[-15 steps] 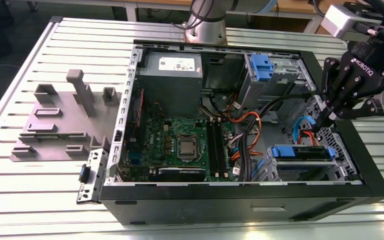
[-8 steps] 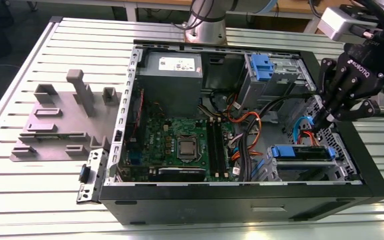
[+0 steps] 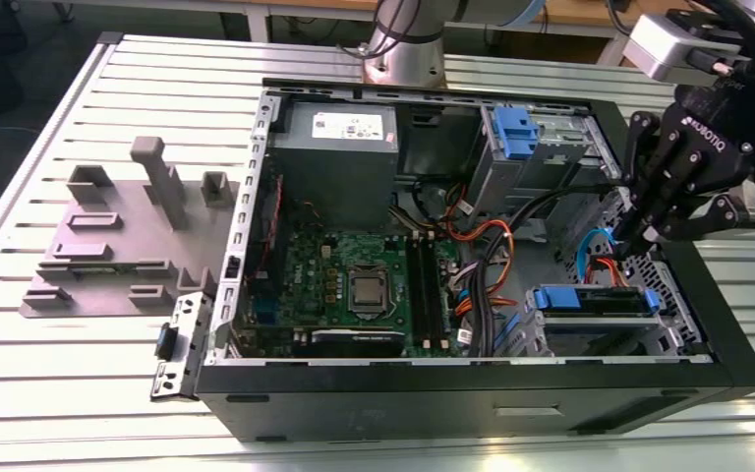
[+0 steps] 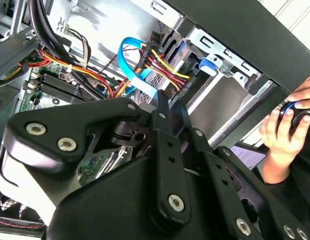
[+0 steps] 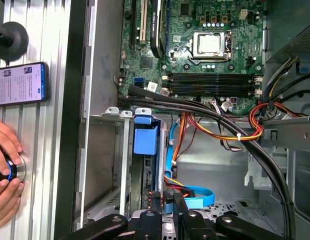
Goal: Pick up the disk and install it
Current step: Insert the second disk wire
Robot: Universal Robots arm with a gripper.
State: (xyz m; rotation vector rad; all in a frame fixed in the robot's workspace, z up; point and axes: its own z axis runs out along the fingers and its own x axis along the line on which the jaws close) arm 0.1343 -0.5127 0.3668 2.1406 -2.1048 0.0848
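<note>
The slatted metal desk [image 3: 76, 364] carries an open computer case [image 3: 483, 398]. In the exterior view a grey stand [image 3: 102, 246] lies at the case's 9 o'clock, and the arm's base [image 3: 401, 59] stands at its 12. In the first wrist view a phone [image 5: 20, 83] lies flat on the slats, just beside the case.

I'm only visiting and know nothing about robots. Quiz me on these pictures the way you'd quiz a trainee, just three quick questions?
1. True or false: in the exterior view, the gripper hangs over the exterior view's right end of the open computer case.
2. Where is the grey stand? A) inside the case B) on the table, to the exterior view's left of the case C) on top of the case
3. In the first wrist view, what flat device lies on the table beside the person's hand?
Key: 1 true; 2 B; 3 a phone.
</note>
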